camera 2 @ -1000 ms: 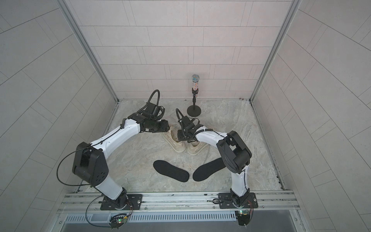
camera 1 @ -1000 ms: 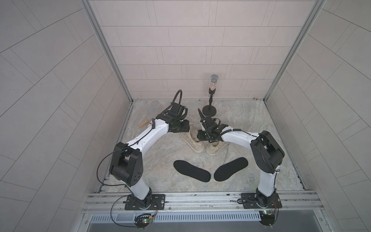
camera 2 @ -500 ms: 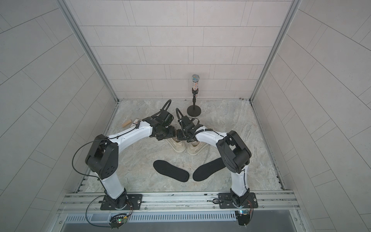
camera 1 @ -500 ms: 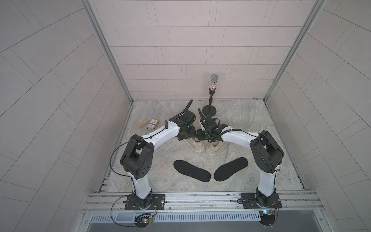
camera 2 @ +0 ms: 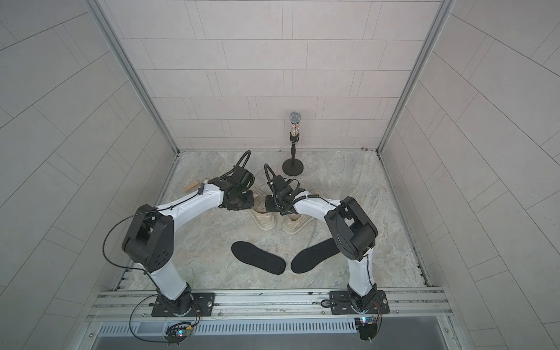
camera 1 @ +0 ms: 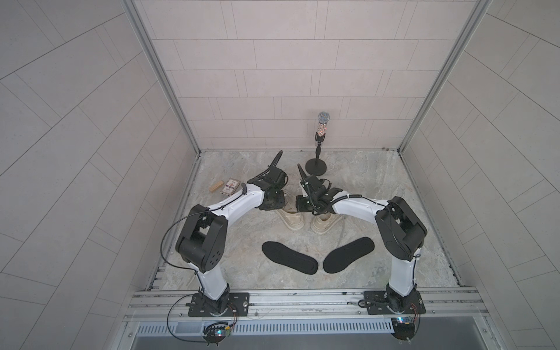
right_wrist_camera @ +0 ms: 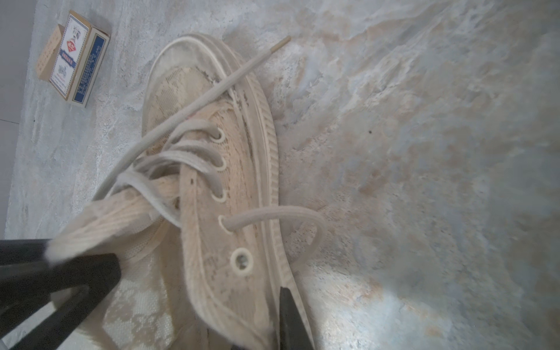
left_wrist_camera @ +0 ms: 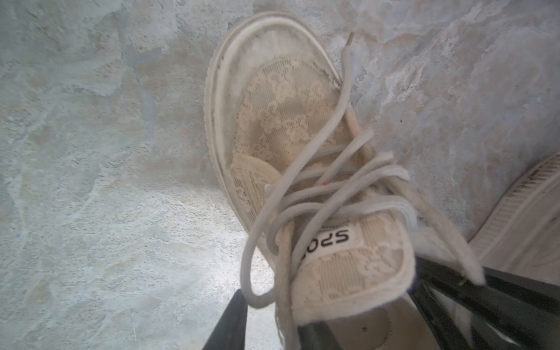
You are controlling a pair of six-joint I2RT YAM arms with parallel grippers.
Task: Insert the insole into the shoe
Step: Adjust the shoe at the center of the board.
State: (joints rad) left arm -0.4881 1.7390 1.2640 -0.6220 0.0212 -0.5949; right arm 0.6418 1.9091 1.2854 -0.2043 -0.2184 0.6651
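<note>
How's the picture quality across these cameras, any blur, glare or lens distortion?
Left wrist view: near laces soft, bright glare patch on the tabletop. Right wrist view: tongue close to the lens smeared, another tabletop hotspot. Both top views: sharp, evenly lit, wall tile lines straight toward the edges.

Open floor [camera 1: 394, 188] on the right side and along the front rail [camera 1: 303, 298]. Obstructions: microphone stand [camera 1: 316, 165] at the back, near the shoes [camera 1: 292, 222]; card box [camera 1: 231, 186] and wooden block [camera 1: 216, 185] by the left wall; left insole [camera 1: 289, 257] and right insole [camera 1: 348, 254] lying between shoes and rail.

White arms [camera 1: 230, 206], black joints [camera 1: 201, 242], seemingly black pincers [left_wrist_camera: 330, 278]
</note>
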